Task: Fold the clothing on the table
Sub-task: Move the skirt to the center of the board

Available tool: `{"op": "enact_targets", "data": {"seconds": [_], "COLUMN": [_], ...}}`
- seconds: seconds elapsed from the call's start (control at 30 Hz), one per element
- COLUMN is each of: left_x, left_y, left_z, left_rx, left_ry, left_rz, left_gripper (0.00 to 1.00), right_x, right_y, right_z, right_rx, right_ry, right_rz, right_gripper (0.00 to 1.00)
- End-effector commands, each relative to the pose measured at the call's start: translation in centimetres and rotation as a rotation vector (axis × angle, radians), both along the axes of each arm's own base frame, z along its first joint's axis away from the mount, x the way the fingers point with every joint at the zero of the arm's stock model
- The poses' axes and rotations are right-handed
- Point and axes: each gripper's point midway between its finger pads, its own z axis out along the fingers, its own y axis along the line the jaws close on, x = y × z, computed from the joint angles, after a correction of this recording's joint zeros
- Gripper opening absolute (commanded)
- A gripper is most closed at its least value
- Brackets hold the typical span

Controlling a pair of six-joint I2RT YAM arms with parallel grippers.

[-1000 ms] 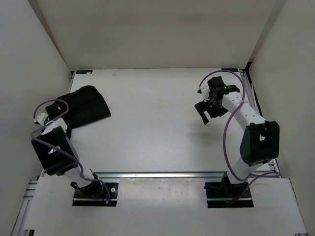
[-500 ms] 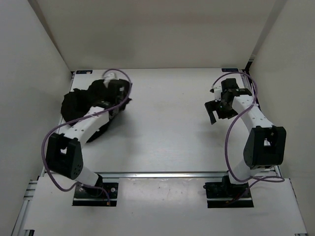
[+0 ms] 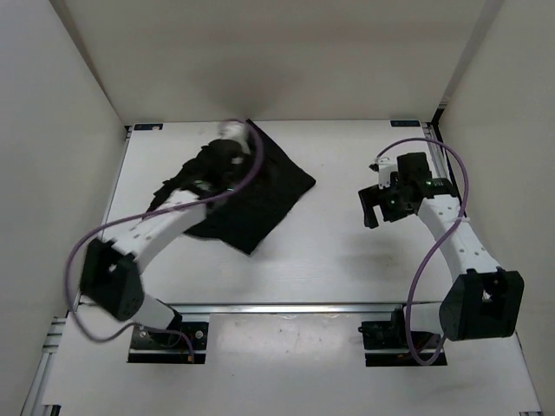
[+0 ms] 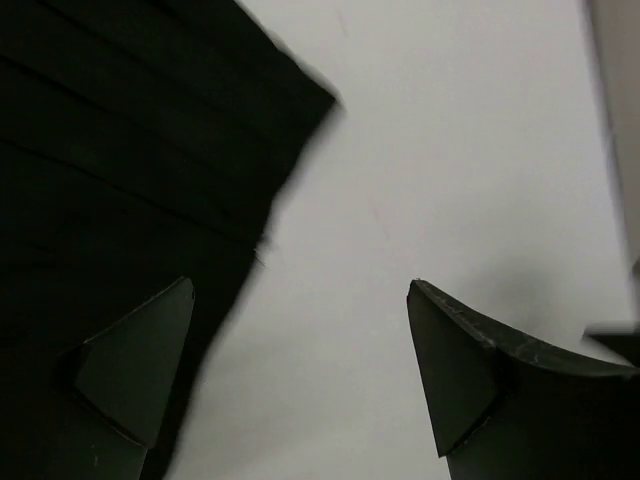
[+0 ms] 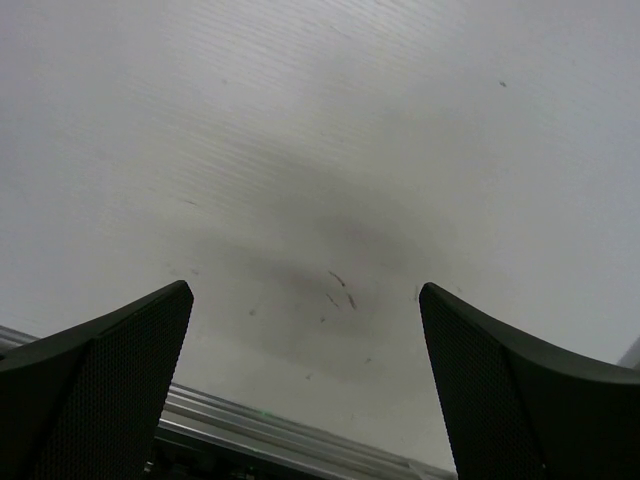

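Black garment (image 3: 270, 192) rumpled on white tabletop (image 3: 347, 260). Left fingers (image 4: 130, 372) spread wide over garment's edge, holding nothing. Right fingers (image 5: 110, 382) well apart from garment, equally wide, empty.

clothing (image 3: 264, 195) on the table (image 3: 338, 260) around 10 o'clock, left gripper (image 4: 300, 295) over its right edge, right gripper (image 3: 375, 201) well apart at 3 o'clock

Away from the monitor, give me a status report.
Left gripper open above clothing edge. Right gripper open, empty. Clothing spread on table, left half. Nothing obstructing.
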Motion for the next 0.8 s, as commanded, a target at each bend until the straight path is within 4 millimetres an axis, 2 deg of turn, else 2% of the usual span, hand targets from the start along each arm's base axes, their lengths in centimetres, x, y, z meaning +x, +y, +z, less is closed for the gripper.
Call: {"op": "enact_targets", "data": {"seconds": [0.0, 0.07, 0.1, 0.13, 0.17, 0.2, 0.23, 0.27, 0.33, 0.37, 0.47, 0.5, 0.57, 0.6, 0.63, 0.7, 0.77], "left_x": [1.8, 0.2, -0.5, -1.5, -2.3, -2.9, -4.0, -4.6, -5.7, -6.3, -7.1, -7.6, -7.4, -7.7, -7.6, -8.3, -8.9], "left_y": [12.5, 16.1, 17.0, 17.3, 17.2, 17.0, 16.4, 15.5, 14.0, 12.9, 11.3, 10.5, 9.7, 9.3, 9.4, 9.4, 9.4], "left_z": [6.4, 4.2, 4.3, 3.0, 1.9, 0.9, -0.8, -1.8, -3.8, -5.1, -6.8, -7.0, -6.7, -7.0, -7.0, -7.9, -8.8], "left_rx": [-0.083, -0.075, -0.078, -0.057, -0.044, -0.033, -0.015, -0.027, -0.013, 0.000, -0.017, -0.030, -0.061, -0.055, -0.055, -0.026, -0.004], "left_ry": [-0.133, -0.097, -0.093, -0.053, -0.014, 0.023, 0.076, 0.116, 0.175, 0.206, 0.269, 0.286, 0.277, 0.285, 0.288, 0.310, 0.337], "left_rz": [0.347, 0.399, 0.418, 0.412, 0.404, 0.387, 0.359, 0.333, 0.277, 0.244, 0.210, 0.186, 0.170, 0.159, 0.164, 0.151, 0.136], "left_gripper": [0.99, 0.98, 0.99, 0.99, 0.99, 0.98, 0.98, 0.98, 0.99, 0.99, 0.97, 0.89, 0.51, 0.43, 0.30, 0.31, 0.43], "right_x": [1.4, 2.5, 3.6, 4.7, 6.0, 7.9, 9.2, 10.2, 11.7, 11.9, 11.9, 11.7, 11.2, 10.6, 10.3, 10.0, 9.9], "right_y": [2.4, 3.5, 4.2, 4.8, 4.8, 5.5, 5.9, 5.9, 7.5, 8.0, 9.6, 10.1, 10.2, 10.3, 10.1, 9.3, 8.8], "right_z": [1.5, 2.0, 2.2, 3.2, 2.8, 3.2, 4.6, 3.7, 4.2, 4.0, 4.1, 3.7, 3.0, 2.6, 2.8, 2.5, 2.3], "right_rx": [0.158, 0.210, 0.237, 0.270, 0.287, 0.334, 0.395, 0.431, 0.516, 0.531, 0.604, 0.630, 0.662, 0.710, 0.754, 0.764, 0.731], "right_ry": [-0.072, -0.105, -0.127, -0.157, -0.142, -0.133, -0.151, -0.116, -0.137, -0.144, -0.138, -0.115, -0.064, -0.007, 0.014, 0.010, 0.010], "right_rz": [0.081, 0.136, 0.173, 0.198, 0.195, 0.196, 0.198, 0.181, 0.198, 0.209, 0.222, 0.215, 0.192, 0.175, 0.160, 0.146, 0.143], "right_gripper": [0.99, 0.99, 0.99, 0.99, 0.99, 0.99, 0.99, 1.00, 0.99, 0.99, 0.99, 0.99, 0.99, 0.99, 0.99, 1.00, 0.99]}}
